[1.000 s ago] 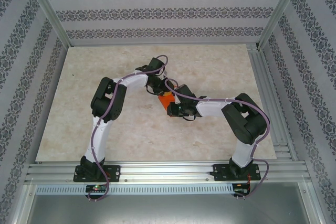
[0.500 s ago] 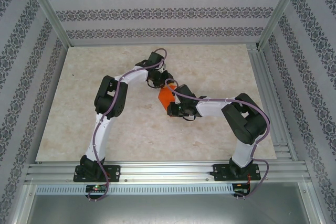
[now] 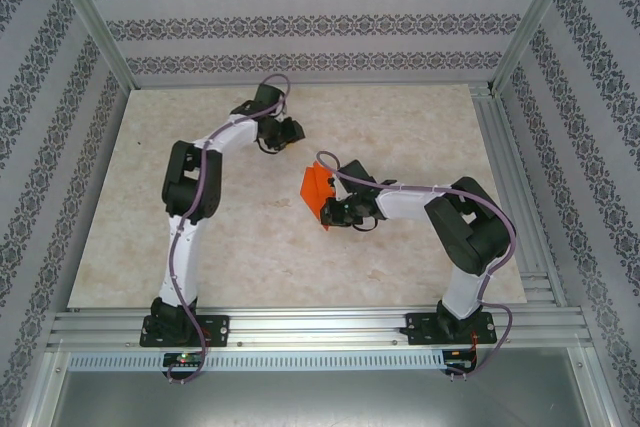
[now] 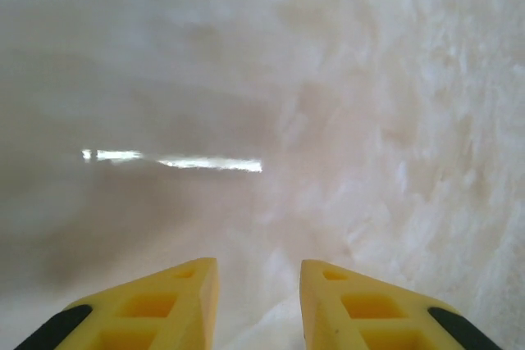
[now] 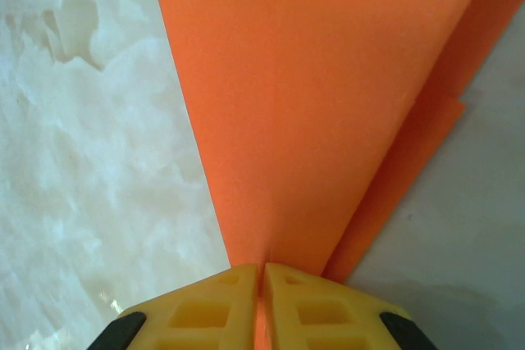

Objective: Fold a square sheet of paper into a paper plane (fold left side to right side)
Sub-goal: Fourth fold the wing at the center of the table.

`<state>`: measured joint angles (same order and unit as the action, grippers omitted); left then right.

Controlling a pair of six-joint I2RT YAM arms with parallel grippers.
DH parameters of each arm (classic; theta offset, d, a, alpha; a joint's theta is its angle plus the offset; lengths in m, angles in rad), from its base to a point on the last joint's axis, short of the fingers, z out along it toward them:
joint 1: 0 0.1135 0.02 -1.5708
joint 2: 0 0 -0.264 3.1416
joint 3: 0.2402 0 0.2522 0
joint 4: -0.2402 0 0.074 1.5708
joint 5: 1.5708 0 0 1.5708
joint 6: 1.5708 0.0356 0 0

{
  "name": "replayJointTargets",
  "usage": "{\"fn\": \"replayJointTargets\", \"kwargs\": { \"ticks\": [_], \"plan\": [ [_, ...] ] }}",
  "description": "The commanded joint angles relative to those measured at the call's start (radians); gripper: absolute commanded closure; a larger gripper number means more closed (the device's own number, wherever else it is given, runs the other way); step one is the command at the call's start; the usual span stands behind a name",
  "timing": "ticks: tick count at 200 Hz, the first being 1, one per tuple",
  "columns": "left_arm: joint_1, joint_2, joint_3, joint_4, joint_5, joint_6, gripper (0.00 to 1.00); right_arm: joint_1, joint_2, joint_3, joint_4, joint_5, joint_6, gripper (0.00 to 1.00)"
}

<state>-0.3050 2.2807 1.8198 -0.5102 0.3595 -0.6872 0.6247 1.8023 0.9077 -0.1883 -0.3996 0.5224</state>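
Observation:
The square sheet of paper (image 3: 315, 186) is bright orange and folded into a layered, pointed wedge at the middle of the table. My right gripper (image 3: 328, 209) is shut on its narrow end. In the right wrist view the yellow fingertips (image 5: 238, 293) pinch the wedge (image 5: 312, 104), which fans out ahead with a second layer showing on the right. My left gripper (image 3: 293, 130) is at the back of the table, left of the paper and well apart from it. It is open in the left wrist view (image 4: 258, 272), with bare table between its fingers.
The beige marbled table top (image 3: 200, 237) has bare room on the left, front and far right. Aluminium posts (image 3: 95, 22) and patterned walls enclose it. A metal rail (image 3: 320, 327) with both arm bases runs along the near edge.
The left gripper has let go of the paper, opened a little, and drawn back and to the left. The right gripper still holds the wedge, more of which now shows.

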Motion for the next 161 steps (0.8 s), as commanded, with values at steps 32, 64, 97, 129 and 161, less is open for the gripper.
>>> {"fn": "replayJointTargets", "kwargs": {
  "ticks": [32,64,97,129,161],
  "plan": [
    [-0.046,-0.359,-0.351,0.192,0.097,0.020,0.69,-0.040,0.012,-0.024,-0.184,-0.061,-0.119,0.87],
    [-0.149,-0.351,-0.448,0.264,0.164,-0.019,0.71,-0.049,0.028,-0.006,-0.222,-0.052,-0.170,0.87],
    [-0.214,-0.246,-0.401,0.245,0.132,-0.014,0.72,-0.057,0.029,-0.011,-0.215,-0.048,-0.165,0.87],
    [-0.216,-0.161,-0.350,0.207,0.093,-0.002,0.72,-0.059,0.023,-0.011,-0.208,-0.042,-0.158,0.87],
    [-0.215,-0.108,-0.337,0.205,0.073,0.005,0.72,-0.059,0.020,-0.009,-0.208,-0.038,-0.157,0.87]
  ]
}}
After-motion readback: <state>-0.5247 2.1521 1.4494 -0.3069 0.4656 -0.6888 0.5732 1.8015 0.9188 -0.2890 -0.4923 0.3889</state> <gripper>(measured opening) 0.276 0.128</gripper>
